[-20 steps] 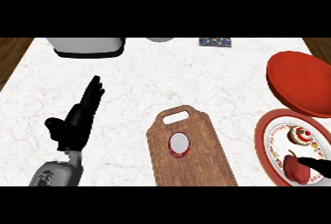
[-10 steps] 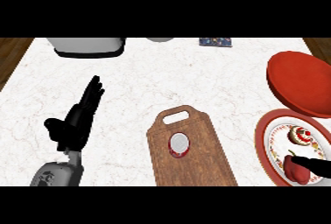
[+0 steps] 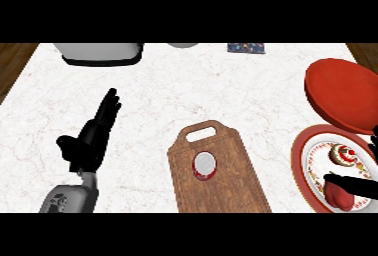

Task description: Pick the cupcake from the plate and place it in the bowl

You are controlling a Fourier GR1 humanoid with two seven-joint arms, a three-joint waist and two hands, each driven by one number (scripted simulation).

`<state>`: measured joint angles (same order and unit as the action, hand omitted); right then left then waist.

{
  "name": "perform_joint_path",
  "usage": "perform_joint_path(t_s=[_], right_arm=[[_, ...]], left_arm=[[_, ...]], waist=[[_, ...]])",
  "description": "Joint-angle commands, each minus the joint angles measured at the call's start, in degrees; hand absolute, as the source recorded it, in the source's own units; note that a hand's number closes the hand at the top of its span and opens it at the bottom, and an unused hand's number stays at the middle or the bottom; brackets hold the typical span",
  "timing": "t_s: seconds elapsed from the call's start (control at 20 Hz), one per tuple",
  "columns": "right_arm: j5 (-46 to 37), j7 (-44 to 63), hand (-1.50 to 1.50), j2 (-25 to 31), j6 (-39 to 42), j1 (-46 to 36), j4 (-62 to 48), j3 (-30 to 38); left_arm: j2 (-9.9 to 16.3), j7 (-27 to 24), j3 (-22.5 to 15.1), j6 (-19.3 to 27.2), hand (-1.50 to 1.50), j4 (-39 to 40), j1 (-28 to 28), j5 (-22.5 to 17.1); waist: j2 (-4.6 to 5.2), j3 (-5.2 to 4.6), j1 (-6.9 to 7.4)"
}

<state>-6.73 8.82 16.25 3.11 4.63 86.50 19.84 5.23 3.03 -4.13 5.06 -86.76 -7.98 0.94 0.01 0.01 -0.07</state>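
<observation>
A cupcake [image 3: 342,152] with white frosting and a red top sits on a red-rimmed white plate [image 3: 304,159] at the right edge. Beyond the plate lies a large red bowl [image 3: 344,95]. My right hand [image 3: 357,183] comes in from the right edge low over the plate. Its fingers are stretched out straight just below the cupcake and lie above a red lump [image 3: 340,196] on the plate; most of the hand is out of view. My left hand [image 3: 92,137] rests open on the left, fingers up.
A wooden cutting board [image 3: 218,190] lies in the middle with a small red-and-white round thing [image 3: 204,164] on it. A grey appliance [image 3: 100,53], a pale dish [image 3: 182,45] and a dark patterned item [image 3: 246,47] line the far edge.
A little more of the right hand's fingers shows over the plate than before. The left hand has moved slightly to the right; the cupcake has not moved.
</observation>
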Motion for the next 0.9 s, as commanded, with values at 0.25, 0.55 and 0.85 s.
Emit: perform_joint_path(t_s=[0.25,0.55,0.85], right_arm=[[-9.7,-3.4,-1.50,1.6,-4.4,-4.7,-13.5,-1.8],[-9.4,-6.1,-1.50,0.8,-3.1,-6.7,-17.3,-2.6],[-16.5,-9.7,1.50,2.7,-1.3,-5.4,-14.2,-9.2]], left_arm=[[-1.5,0.6,-0.6,0.3,0.00,-1.0,1.1,1.6],[-2.3,2.3,-1.4,0.3,0.00,-5.7,3.0,2.9],[-0.4,5.9,0.6,-2.3,0.00,-7.3,1.1,-0.1]], waist=[[0.02,0.00,0.21],[-0.02,0.00,0.22],[-0.07,-0.01,0.31]])
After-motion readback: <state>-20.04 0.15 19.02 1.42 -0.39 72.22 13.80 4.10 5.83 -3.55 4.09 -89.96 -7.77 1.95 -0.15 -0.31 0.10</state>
